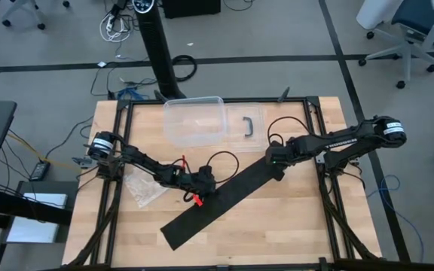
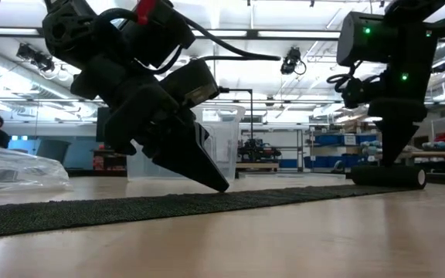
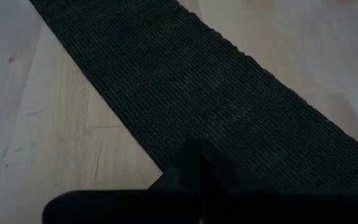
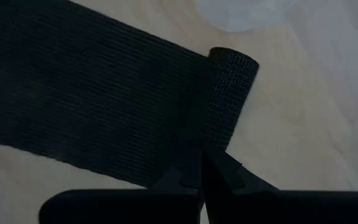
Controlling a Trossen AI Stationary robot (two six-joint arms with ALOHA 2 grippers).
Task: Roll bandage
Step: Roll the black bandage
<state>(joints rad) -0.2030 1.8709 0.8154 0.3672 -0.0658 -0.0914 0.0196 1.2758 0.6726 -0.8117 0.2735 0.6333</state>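
- Bandage [image 1: 217, 202]: you have a long black fabric strip lying flat on the wooden table [image 1: 292, 226], running diagonally in the high view from the lower centre of the frame up toward the right of centre. Its upper end is wound into a small roll [image 4: 232, 93].
- Left end effector [image 1: 204, 183]: you see it left of centre in the high view, fingers pressed together with nothing between them, the tip down on the strip's edge about midway along; the low view shows the tip [image 2: 219, 184] touching the fabric.
- Right end effector [image 1: 277, 169]: right of centre in the high view, fingers pressed together, tip set against the rolled end.
- Clear plastic box [image 1: 194, 120]: upper centre of the high view, apart from the strip.
- Clear plastic bag [image 1: 145, 187]: left of centre, beside the left arm.
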